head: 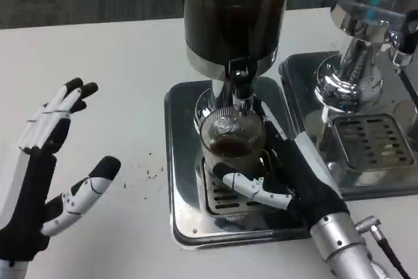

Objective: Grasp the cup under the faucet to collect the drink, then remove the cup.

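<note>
A clear ribbed glass cup (232, 140) stands on the drip grate under the black faucet (241, 85) of a dark drink dispenser (234, 14). Brown drink lies in the cup's lower part. My right hand (287, 176) wraps around the cup from the right, thumb across its base at the front and fingers behind it. My left hand (49, 161) hovers over the white table at the left, fingers spread, holding nothing.
The dispenser stands on a steel drip tray (186, 213). A second chrome dispenser (362, 44) with its own tray (392, 187) stands at the right. Dark specks (151, 173) dot the table left of the tray.
</note>
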Available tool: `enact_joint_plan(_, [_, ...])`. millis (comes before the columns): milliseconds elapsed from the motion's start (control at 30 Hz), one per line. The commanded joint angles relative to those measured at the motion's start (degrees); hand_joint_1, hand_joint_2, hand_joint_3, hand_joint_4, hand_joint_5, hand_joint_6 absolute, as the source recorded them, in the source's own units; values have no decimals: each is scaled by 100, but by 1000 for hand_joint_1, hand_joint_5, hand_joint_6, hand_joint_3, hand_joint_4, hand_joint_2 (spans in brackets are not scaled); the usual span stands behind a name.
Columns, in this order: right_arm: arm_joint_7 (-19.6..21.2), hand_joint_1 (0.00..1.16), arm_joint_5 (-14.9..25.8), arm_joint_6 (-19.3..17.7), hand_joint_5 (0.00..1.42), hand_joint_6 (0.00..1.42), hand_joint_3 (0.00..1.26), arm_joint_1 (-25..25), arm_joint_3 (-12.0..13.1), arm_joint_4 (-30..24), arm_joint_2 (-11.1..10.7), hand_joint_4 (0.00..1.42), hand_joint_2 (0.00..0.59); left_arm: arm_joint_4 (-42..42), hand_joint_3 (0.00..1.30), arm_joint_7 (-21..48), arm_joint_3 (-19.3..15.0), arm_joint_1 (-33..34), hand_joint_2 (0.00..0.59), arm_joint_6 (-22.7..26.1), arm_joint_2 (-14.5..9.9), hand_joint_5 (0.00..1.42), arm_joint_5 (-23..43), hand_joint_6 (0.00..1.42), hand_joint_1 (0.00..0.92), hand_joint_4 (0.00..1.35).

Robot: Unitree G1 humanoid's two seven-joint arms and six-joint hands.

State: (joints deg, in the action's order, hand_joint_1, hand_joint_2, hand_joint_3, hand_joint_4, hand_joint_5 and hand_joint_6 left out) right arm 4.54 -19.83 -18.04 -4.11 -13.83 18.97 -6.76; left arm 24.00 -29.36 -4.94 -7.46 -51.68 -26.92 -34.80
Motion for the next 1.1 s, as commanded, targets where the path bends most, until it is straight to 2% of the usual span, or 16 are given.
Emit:
enact_joint_plan(33, [9, 670, 59, 23, 0, 177, 0, -101, -7, 232, 105, 0, 192, 263, 178, -60, 180, -54, 214, 70, -63, 241, -176, 138, 0, 69])
enact_joint_plan(233, [-60, 718, 71, -38, 0, 180, 0, -258, -57, 460, 137, 0, 183, 517, 178, -91, 297, -26, 218, 118, -107, 243, -245, 137, 0, 69])
enact_joint_plan(600, [-72, 735, -3, -88, 1, 180, 0, -449, -172, 692, 142, 0, 182, 636, 181, -77, 426, -41, 224, 158, -139, 243, -181, 147, 0, 76])
enact_joint_plan(800, [-68, 794, -22, -113, 56, 211, 0, -522, -218, 826, 171, 0, 181, 649, 186, -80, 459, -44, 226, 180, -156, 243, -168, 150, 0, 80])
enact_joint_plan(1100, [-34, 853, -49, -140, 189, 301, 24, -506, -246, 881, 202, 174, 186, 654, 201, -61, 348, -105, 227, 233, -176, 253, 8, 152, 0, 91])
